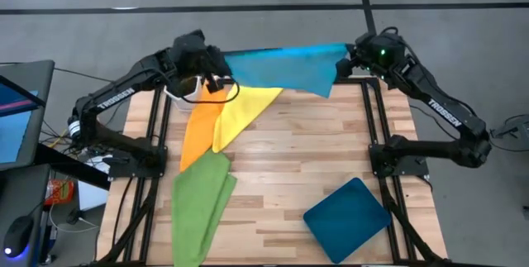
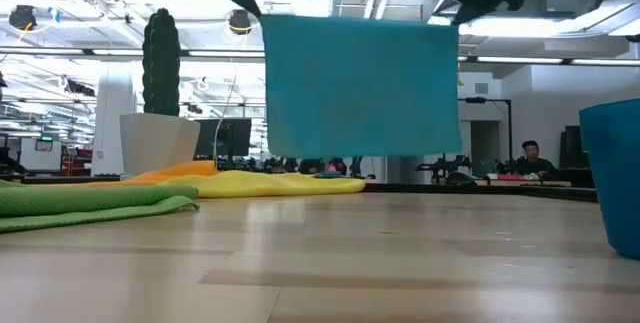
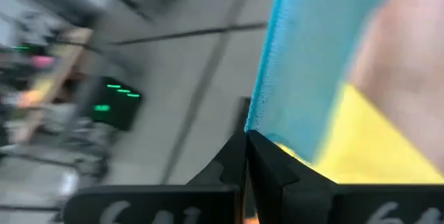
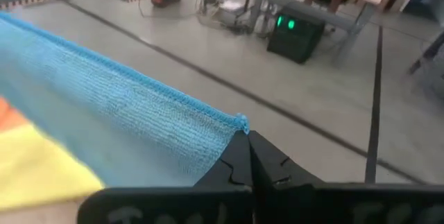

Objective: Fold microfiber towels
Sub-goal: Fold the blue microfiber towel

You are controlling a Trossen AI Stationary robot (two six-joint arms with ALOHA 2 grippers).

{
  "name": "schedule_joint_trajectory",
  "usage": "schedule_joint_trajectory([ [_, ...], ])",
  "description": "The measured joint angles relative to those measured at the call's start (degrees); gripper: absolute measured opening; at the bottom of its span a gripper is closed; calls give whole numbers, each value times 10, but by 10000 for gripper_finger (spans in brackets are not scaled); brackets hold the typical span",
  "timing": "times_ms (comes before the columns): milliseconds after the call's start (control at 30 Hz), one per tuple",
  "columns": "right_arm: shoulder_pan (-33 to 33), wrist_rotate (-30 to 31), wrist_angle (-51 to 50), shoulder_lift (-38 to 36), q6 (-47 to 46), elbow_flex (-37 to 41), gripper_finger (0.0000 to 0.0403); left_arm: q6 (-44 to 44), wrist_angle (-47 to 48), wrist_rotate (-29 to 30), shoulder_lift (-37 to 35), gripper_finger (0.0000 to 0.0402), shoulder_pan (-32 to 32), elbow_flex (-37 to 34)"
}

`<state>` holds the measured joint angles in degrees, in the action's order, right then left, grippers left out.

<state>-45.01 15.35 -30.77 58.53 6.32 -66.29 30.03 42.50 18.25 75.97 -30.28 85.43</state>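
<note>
Microfiber towels are the job, and the light blue towel (image 1: 285,67) is the one in hand: the left gripper (image 3: 246,141) has its jaws pressed together on one top corner, the right gripper (image 4: 244,141) pinches the other the same way. Between the two sets of jaws the top hem runs nearly taut, and the cloth hangs down from it as a flat sheet, clear of the table (image 1: 331,147).

Judging by this, the step is the spread-and-lift before the first fold. Next, the arms would need to lower together, keeping the hem stretched, so the free bottom edge lands flat on bare wood.

Below and beside the left jaws lie the yellow towel (image 1: 244,112) and orange towel (image 1: 197,135), overlapping; farther out lies the green towel (image 1: 200,201), bunched lengthwise. Well away from the right jaws rests the dark teal tray (image 1: 345,219).

The low view alone shows the sheet hanging square and off the table; the high view alone shows where open wood remains. The wrist views confirm each pinch sits right at the corner.
</note>
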Motion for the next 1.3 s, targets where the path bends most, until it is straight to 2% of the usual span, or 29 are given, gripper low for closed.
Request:
schedule_joint_trajectory([
  [100, 9, -11, -1, -31, -28, 59, 7, -33, 71, -59, 20, 0, 9, -4],
  [233, 51, -27, 0, -91, -68, 138, 7, -84, 163, -95, 38, 0, 38, -5],
  [533, 233, -28, -2, -218, -226, 274, 7, -215, 265, -155, 39, 0, 160, -6],
  [700, 341, -23, -1, -234, -328, 337, 7, -261, 257, -160, 43, 0, 233, -34],
  [933, 463, 50, -5, -216, -439, 362, 7, -324, 207, -159, 42, 0, 302, -119],
  [1167, 538, 81, -79, -169, -568, 362, 7, -363, 155, -158, 43, 0, 319, -194],
  [1300, 555, 133, -111, -141, -607, 362, 7, -342, 124, -119, 43, 0, 314, -200],
])
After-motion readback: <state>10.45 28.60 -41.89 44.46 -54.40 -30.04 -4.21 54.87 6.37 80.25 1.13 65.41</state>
